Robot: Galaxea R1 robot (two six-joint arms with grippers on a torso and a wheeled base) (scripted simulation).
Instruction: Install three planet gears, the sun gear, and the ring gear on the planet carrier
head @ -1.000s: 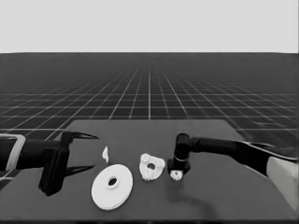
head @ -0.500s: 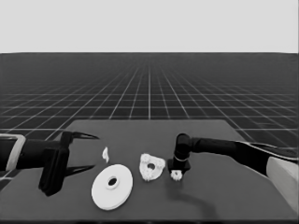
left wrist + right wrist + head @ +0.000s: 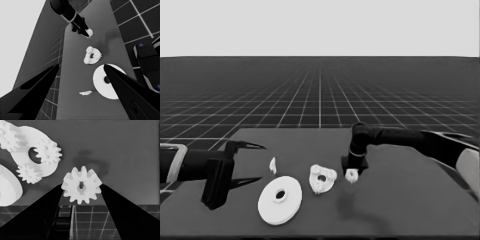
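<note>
Your left gripper (image 3: 249, 162) waits wide open at the table's 9 o'clock end. The larger round part (image 3: 280, 199) lies at 7 o'clock of the smaller round part (image 3: 323, 178), which carries three gears. At its 3 o'clock, your right gripper (image 3: 352, 175) pinches the fourth gear (image 3: 81, 185) across its teeth. Judge it light, rigid and slippery; keep the grip centred.

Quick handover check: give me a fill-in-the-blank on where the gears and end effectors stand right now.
1. The right end effector holds a ____.
2. The smaller round part already carries ____ gears.
3. The larger round part lies flat on the ____.
4. The left end effector waits with fingers ____.

Missing: gear; three; table; open
</note>
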